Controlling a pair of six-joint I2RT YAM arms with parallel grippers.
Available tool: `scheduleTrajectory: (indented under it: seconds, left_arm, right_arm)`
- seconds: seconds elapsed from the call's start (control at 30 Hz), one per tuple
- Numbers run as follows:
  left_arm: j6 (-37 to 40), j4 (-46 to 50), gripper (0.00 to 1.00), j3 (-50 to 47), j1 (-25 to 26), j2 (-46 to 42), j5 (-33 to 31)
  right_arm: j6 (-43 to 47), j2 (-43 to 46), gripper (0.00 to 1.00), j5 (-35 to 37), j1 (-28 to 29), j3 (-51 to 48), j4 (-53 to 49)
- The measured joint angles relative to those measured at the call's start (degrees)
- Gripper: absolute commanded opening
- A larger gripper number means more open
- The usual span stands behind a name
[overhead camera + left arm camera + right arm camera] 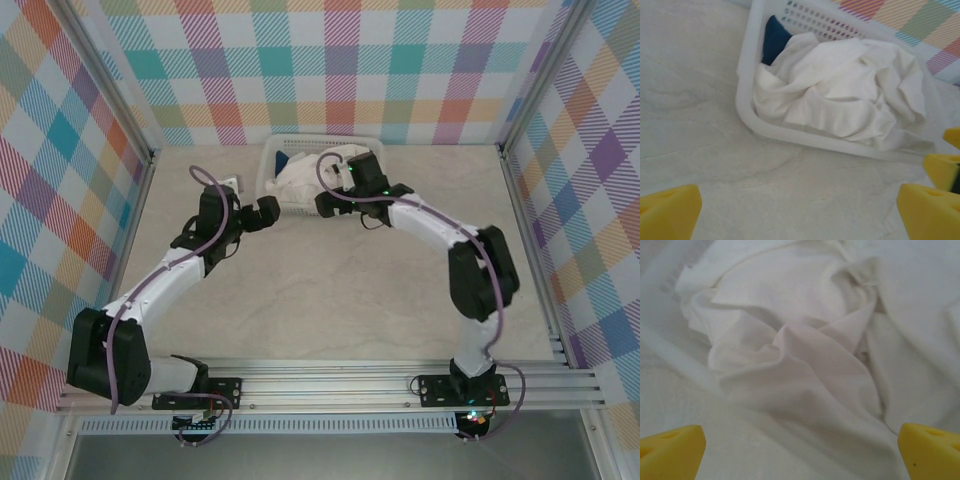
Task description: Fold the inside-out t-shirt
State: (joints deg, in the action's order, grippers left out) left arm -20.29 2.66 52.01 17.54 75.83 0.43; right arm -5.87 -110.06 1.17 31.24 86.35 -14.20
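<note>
- Two grippers are spread wide, holding nothing: the right gripper (800, 452) hangs just over the white t-shirt (805, 365); the left gripper (799, 215) hovers over the table (690, 100).
- It lies crumpled in the white laundry basket (745, 100), upper right of the left wrist frame.
- A deep grab could also pull up the dark blue garment (774, 40) at the basket's upper left.

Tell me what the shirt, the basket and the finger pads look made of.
Shirt: soft matte white fabric, likely cotton knit; it lies in loose crumpled folds. Basket: smooth white plastic, judging by its moulded rim and perforated wall. Finger pads: yellow, matte, probably foam or rubber; faint pits show.
</note>
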Motion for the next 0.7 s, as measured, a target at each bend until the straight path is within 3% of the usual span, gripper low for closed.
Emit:
scheduleTrajectory:
  seconds: [0.1, 0.17, 0.27, 0.33, 0.37, 0.53, 0.7]
  left_arm:
    - [0.6, 1.6, 1.00, 0.0, 0.0, 0.4, -1.4]
    - [0.8, 2.3, 1.00, 0.0, 0.0, 0.5, -2.0]
    - [0.8, 2.7, 1.00, -0.2, 0.0, 0.5, -2.6]
    - [0.8, 3.1, 1.00, -0.8, 0.0, 0.5, -3.1]
    - [0.8, 3.3, 1.00, -1.1, 0.0, 0.5, -3.2]
    - [0.8, 4.4, 0.99, -2.0, 0.0, 0.6, -4.9]
    - [0.8, 4.7, 0.99, -3.5, 0.0, -0.5, -7.0]
  right_arm:
    - [-0.1, -8.5, 0.90, -1.3, 0.5, 9.0, -2.7]
    - [-0.5, -13.3, 0.76, -1.4, 0.6, 14.7, -3.9]
    - [-0.8, -18.5, 0.38, -1.0, 0.7, 20.7, -4.9]
    - [-0.5, -20.4, 0.04, -0.9, 0.7, 23.5, -6.0]
    - [-0.5, -21.0, 0.00, -1.0, 0.7, 24.8, -6.6]
    - [1.0, -20.3, 0.00, -1.3, 0.7, 30.0, -9.2]
    - [3.0, -8.1, 0.00, -2.1, 0.6, 25.7, -10.1]
